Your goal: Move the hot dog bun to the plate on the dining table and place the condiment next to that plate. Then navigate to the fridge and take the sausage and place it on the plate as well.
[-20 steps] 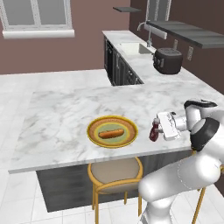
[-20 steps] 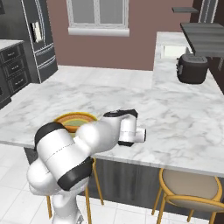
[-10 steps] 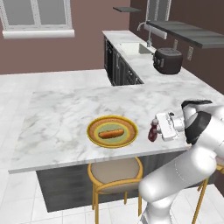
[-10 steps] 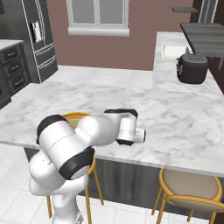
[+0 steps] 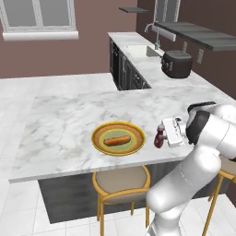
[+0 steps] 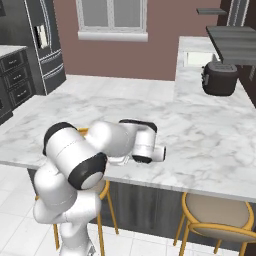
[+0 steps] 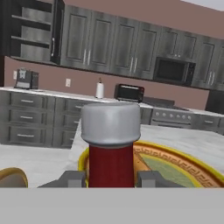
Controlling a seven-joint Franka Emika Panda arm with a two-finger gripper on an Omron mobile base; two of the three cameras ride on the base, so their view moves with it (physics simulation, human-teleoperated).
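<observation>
Condiment: red bottle with a white cap, held upright above the near edge of the dining table, just right of the plate and apart from its rim.
Condiment, hand view: the cap and red neck sit centred between the two finger tips, with the plate rim directly behind.
Gripper: reaches in sideways from the right; the jaws are pinching the condiment at its body, one on each side.
Contact with the table: the base of the bottle appears to be just above the marble; the arm does not hide its lower end.
Plate: yellow-olive, near the front edge of the table, carrying the hot dog bun lengthwise in its centre.
Step in hand: setting the condiment down beside the plate; the bun part of the task looks complete.
Procedure, release: confirm that the bottle base is flat on the table before spreading the jaws; a release from any height risks toppling a tall, narrow bottle.
Procedure, spacing: keep the gap to the plate rim, so that the far-left finger does not strike the rim as it opens.
Procedure, withdrawal: back the hand straight out to the right, along the line of approach, without lifting or twisting, so the fingers clear the cap.
Hazard: the bottle is held close to the near table edge; any sideways drag could push it off.
Fridge: far left in the right base view, well apart; it is the next destination.
</observation>
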